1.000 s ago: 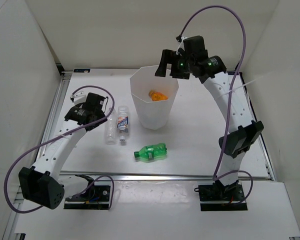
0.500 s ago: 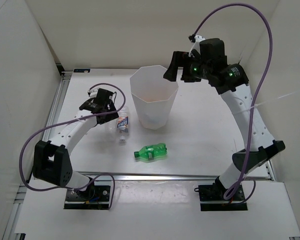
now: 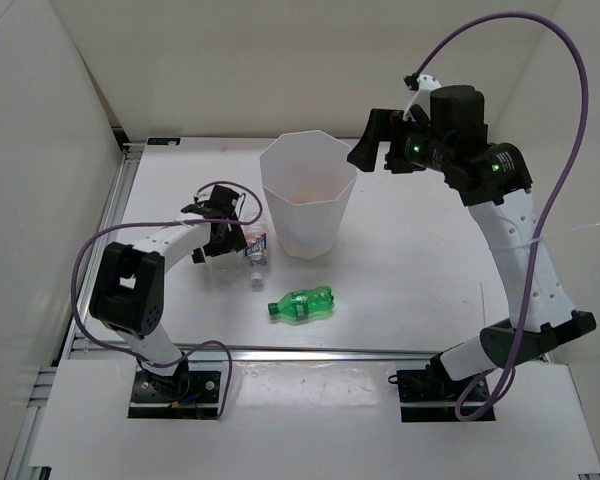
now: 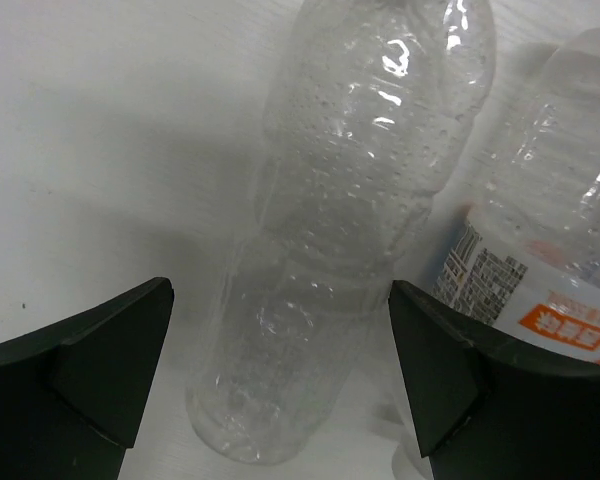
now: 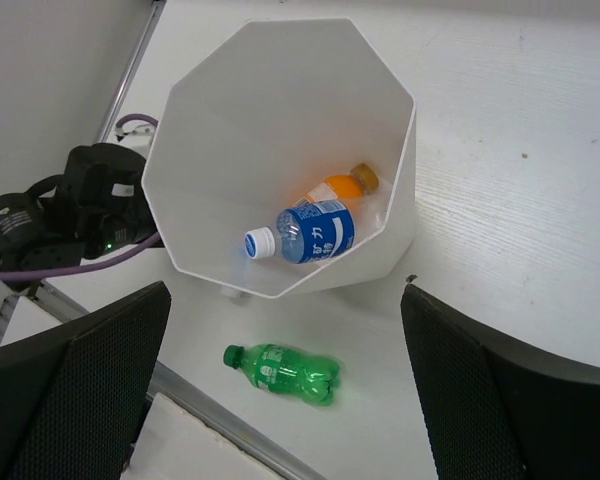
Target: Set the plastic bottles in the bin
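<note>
The plain clear bottle (image 4: 350, 230) lies on the table between the fingers of my open left gripper (image 4: 280, 370), which straddles its lower half without pinching it. A clear white-labelled bottle (image 4: 555, 220) lies just to its right, seen from above as the white-labelled bottle (image 3: 255, 249) under my left gripper (image 3: 223, 240). The tall white bin (image 5: 230, 110) holds an orange bottle (image 5: 342, 186) and a blue-labelled bottle (image 5: 305, 232). A green bottle (image 3: 302, 303) lies in front of the bin (image 3: 308, 215). My right gripper (image 3: 375, 142) hangs open and empty, high beside the bin's right rim.
White walls enclose the table on the left, back and right. A metal rail (image 3: 330, 352) runs along the table's near edge. The left arm's purple cable (image 3: 90, 250) loops beside the bottles. The green bottle (image 5: 285, 370) lies between the bin and the rail.
My left arm swung in and lowered its open gripper around the plain clear bottle; the white-labelled bottle shifted slightly right. My right gripper rose and drew back to the right from above the bin.
</note>
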`<action>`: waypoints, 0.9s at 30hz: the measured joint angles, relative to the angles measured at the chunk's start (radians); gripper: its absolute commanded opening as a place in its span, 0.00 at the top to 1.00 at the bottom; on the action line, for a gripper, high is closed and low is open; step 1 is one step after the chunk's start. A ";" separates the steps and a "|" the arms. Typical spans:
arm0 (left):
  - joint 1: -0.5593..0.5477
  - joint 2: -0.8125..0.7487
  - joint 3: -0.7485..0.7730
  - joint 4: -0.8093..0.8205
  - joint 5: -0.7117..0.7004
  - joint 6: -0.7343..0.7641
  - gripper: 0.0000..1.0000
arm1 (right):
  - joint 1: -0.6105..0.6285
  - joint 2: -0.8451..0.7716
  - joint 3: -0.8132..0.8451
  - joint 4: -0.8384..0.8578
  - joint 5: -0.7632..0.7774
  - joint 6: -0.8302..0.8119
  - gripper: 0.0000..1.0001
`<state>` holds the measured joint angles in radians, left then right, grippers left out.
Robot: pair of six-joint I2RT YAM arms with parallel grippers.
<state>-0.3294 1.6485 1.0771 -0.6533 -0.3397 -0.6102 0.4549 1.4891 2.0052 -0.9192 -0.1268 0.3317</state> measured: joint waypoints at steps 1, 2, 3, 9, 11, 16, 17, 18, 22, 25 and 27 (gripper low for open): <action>0.000 0.014 0.002 0.002 0.004 0.000 0.02 | -0.004 -0.012 -0.010 0.001 0.000 0.000 0.00; 0.000 0.029 0.004 0.003 0.008 0.000 0.05 | -0.008 -0.027 -0.024 0.002 -0.001 0.000 0.00; 0.000 0.042 0.005 0.005 0.010 -0.002 0.06 | -0.010 -0.038 -0.037 0.000 -0.002 0.000 0.00; 0.000 0.082 0.030 0.018 0.025 -0.006 0.51 | -0.029 -0.093 -0.117 -0.002 -0.006 0.000 0.00; 0.000 0.082 0.030 0.019 0.022 -0.007 0.51 | -0.037 -0.108 -0.140 -0.002 -0.006 0.000 0.00; 0.002 0.067 0.065 -0.058 -0.071 -0.032 0.65 | -0.051 -0.126 -0.173 -0.002 -0.009 0.001 0.00; 0.004 0.060 0.092 -0.082 -0.097 -0.039 0.65 | -0.053 -0.127 -0.178 0.002 -0.011 0.001 0.00; 0.006 0.051 0.149 -0.125 -0.134 -0.046 0.65 | -0.054 -0.127 -0.184 0.003 -0.015 0.001 0.00; 0.012 0.016 0.443 -0.174 -0.225 -0.044 0.66 | -0.054 -0.127 -0.204 0.004 -0.030 0.005 0.00; 0.012 -0.010 0.670 -0.151 -0.247 -0.029 0.66 | -0.054 -0.127 -0.215 0.009 -0.038 0.005 0.00; -0.003 -0.027 0.803 -0.138 -0.244 -0.013 0.65 | -0.054 -0.122 -0.217 0.010 -0.041 0.006 0.00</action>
<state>-0.3321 1.6211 1.8805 -0.7910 -0.5835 -0.6228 0.4011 1.3666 1.7885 -0.9092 -0.1680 0.3374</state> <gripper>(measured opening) 0.767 0.998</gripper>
